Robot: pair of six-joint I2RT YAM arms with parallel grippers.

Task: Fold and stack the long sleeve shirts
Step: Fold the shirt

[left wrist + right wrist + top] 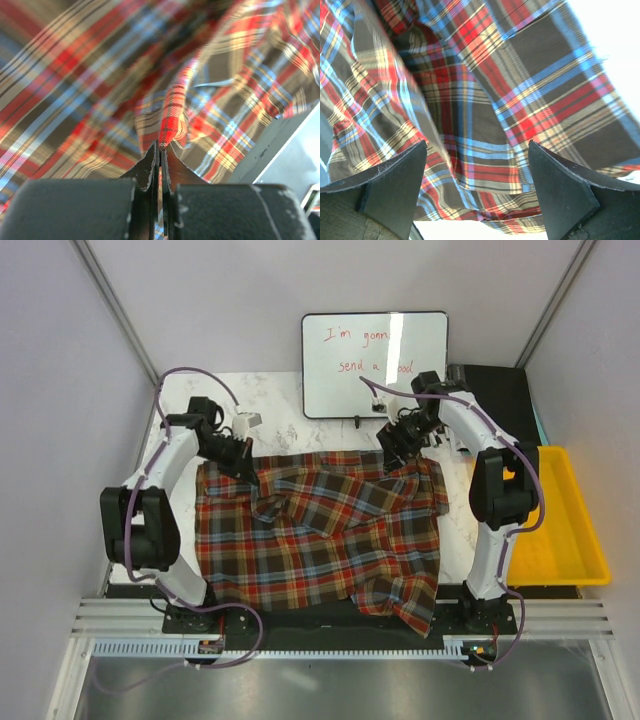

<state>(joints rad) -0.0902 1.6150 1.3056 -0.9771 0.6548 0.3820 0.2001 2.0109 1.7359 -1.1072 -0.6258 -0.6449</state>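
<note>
Where the overhead view takes in the whole table (280,400), one plaid shirt (320,540) in red-orange, dark and pale checks lies spread and rumpled between the two arms, its broadest run going from the left gripper (237,453) across to the right gripper (400,447), which are over its far part, well in from the two far corners. I cannot tell where the collar lies. Beyond both grippers bare tabletop runs to a whiteboard (375,365); outside the right gripper stands a yellow bin (565,525), well apart from the cloth. On the near side, the shirt's edge reaches the arm bases, one corner drooping over the table's edge. From the left wrist, the left gripper (161,150) has its fingers pressed together on a raised ridge of the shirt (75,75), which stretches away ahead of the tips, blurred to the left. From the right wrist, the right gripper (477,172) stands spread wide, both fingers (400,180) clear of the shirt (530,80), whose cloth hangs in folds just ahead of and between the tips, stripes slanting across the view.
</note>
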